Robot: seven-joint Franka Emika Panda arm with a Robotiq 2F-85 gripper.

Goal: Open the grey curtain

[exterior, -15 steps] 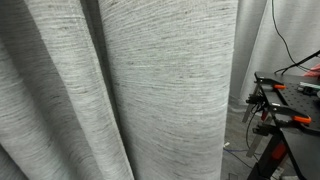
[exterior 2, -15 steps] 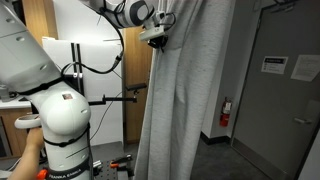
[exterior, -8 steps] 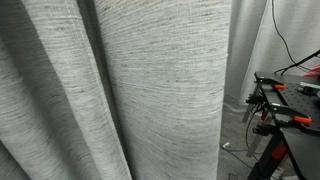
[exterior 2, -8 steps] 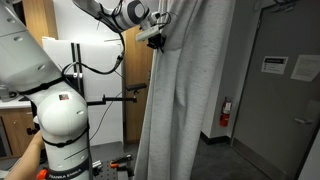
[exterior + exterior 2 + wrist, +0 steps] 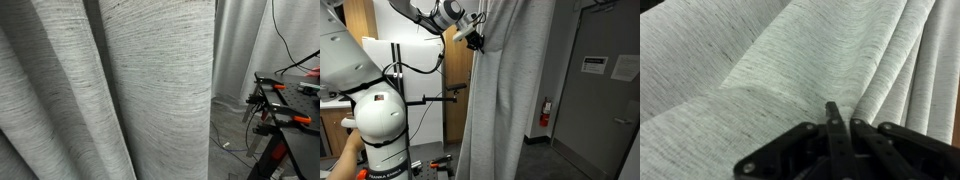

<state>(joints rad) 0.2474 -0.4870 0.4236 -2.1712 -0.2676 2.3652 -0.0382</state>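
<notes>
Grey curtain hangs floor-length mid-scene. Up close it fills the left and middle of an exterior view. End effector sits high on the curtain's left edge. My guess: gripping near the rail makes the drape slide sideways instead of just swinging. In the wrist view the end effector is closed, pinching a fabric fold, with creases fanning out from the pinch.
</notes>
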